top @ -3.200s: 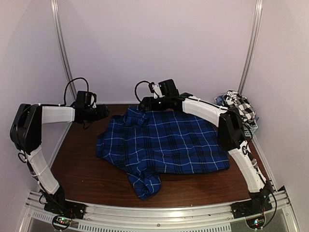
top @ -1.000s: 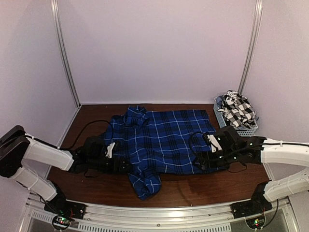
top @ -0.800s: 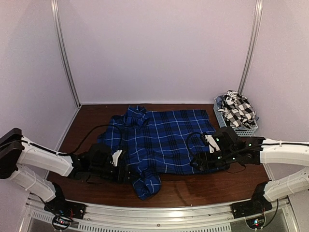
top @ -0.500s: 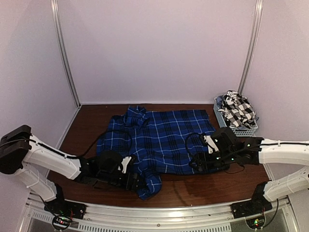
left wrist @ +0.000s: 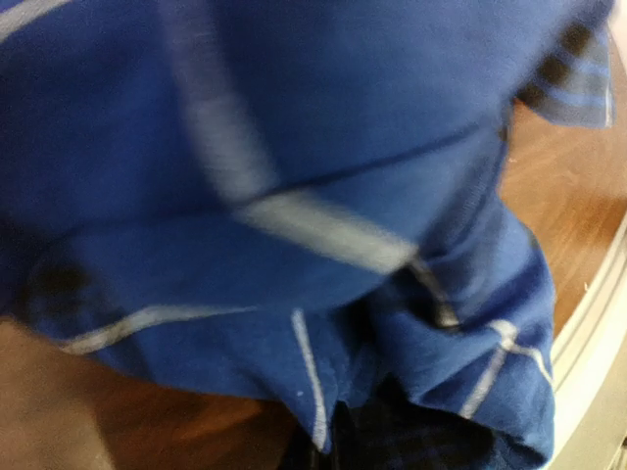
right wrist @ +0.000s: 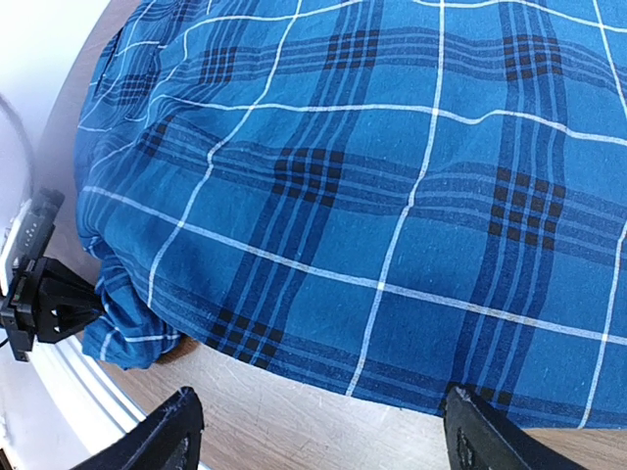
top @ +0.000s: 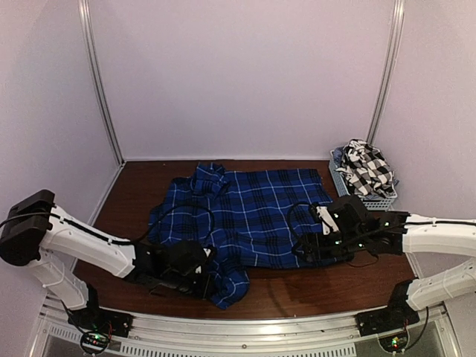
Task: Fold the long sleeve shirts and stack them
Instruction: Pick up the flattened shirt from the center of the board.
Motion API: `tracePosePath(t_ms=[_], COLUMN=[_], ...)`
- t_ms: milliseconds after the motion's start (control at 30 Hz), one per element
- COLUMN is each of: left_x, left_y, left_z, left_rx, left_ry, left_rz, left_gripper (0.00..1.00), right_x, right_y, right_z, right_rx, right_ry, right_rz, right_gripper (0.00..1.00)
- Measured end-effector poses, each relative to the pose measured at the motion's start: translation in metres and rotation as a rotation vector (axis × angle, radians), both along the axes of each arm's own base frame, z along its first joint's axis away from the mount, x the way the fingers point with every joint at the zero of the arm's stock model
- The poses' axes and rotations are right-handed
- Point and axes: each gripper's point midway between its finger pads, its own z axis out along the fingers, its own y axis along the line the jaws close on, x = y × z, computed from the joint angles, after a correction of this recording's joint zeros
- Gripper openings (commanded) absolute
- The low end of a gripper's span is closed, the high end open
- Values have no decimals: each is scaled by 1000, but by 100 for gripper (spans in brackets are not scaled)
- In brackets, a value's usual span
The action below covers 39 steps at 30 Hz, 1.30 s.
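Note:
A royal-blue plaid long sleeve shirt (top: 249, 212) lies spread on the brown table (top: 134, 193), one sleeve bunched at the front (top: 229, 286). My left gripper (top: 207, 274) lies low against that bunch. Blue cloth (left wrist: 294, 147) fills the left wrist view, folds run down into the jaws, and the fingers are hidden. It is shut on the sleeve. My right gripper (top: 303, 250) (right wrist: 323, 436) stands open at the shirt's near hem (right wrist: 392, 382), with one fingertip on each side and the table below. A black-and-white check shirt (top: 366, 169) is heaped in the basket.
A small grey slotted basket (top: 374, 199) stands at the back right against the wall. An aluminium rail (top: 245, 327) runs along the near edge. White walls close the table in on three sides. A black part of the left arm (right wrist: 41, 294) shows beside the sleeve bunch.
My left arm slid right along the front of the table to the bunched sleeve, and its jaws closed there. The right arm has barely shifted. The shirt's left edge is slightly rumpled.

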Motion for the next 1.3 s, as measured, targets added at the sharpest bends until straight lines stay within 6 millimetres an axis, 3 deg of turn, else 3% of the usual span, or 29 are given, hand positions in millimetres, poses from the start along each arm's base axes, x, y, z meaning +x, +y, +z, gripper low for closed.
tracePosePath(t_ms=[67, 167, 267, 400, 467, 533, 600, 833, 933, 1100, 1300], left_x=[-1, 0, 7, 15, 15, 14, 12, 3, -2, -22, -39], left_y=[10, 16, 11, 7, 11, 14, 17, 29, 30, 33, 55], left_z=[4, 30, 79, 162, 192, 210, 218, 214, 221, 237, 250], left_rx=[46, 74, 62, 0, -23, -30, -24, 59, 59, 3, -19], left_ry=[-5, -25, -74, -163, -194, -208, -214, -188, -185, -175, -169], left_rz=[0, -10, -23, -31, -36, -48, -65, -123, -161, -257, -312], left_gripper=[0, 0, 0, 0, 0, 0, 0, 0, 0, 0, 0], right_x=[0, 0, 2, 7, 9, 10, 9, 7, 7, 6, 9], right_y=[-1, -3, -8, -12, -14, -16, -18, -20, -21, -27, -34], right_z=[0, -1, 3, 12, 15, 15, 13, 11, 12, 9, 10], right_rx=[-3, -22, -54, -84, -97, -107, -118, -134, -135, -163, -211], right_ry=[0, 0, -7, -34, -43, -46, -44, -38, -41, -41, -47], right_rz=[0, -5, -18, -31, -35, -40, -40, -35, -33, -43, -56], right_gripper=[86, 86, 87, 87, 87, 87, 87, 88, 88, 89, 89])
